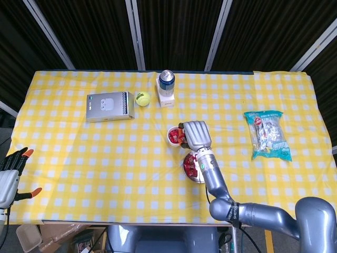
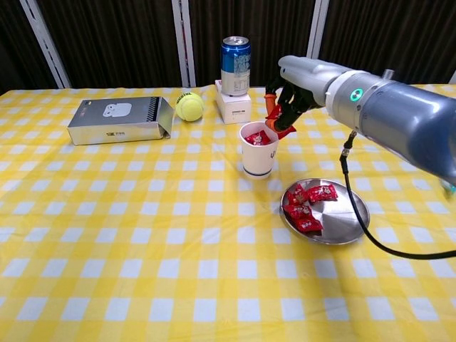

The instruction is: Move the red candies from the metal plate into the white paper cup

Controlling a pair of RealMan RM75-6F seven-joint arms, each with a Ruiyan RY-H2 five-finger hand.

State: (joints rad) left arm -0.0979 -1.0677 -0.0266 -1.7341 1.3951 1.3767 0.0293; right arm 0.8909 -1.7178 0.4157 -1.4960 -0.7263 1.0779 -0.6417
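While the right hand point(image 2: 283, 114) pinches a red candy point(image 2: 273, 130) above the white paper cup point(image 2: 258, 149), more candies point(image 2: 305, 205) lie in the metal plate point(image 2: 347, 222). The left hand point(image 1: 10, 176) (fingers apart, holding nothing) sits beyond the tabletop point(image 2: 142, 235) edge.

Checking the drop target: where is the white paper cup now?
In the chest view, white paper cup sits mid-table, left of the metal plate, under the right hand.

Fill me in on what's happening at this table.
The right hand holds a red candy just above the white paper cup, which already has candy inside. More red candies remain on the metal plate. The left hand hangs idle off the table's edge, holding nothing.
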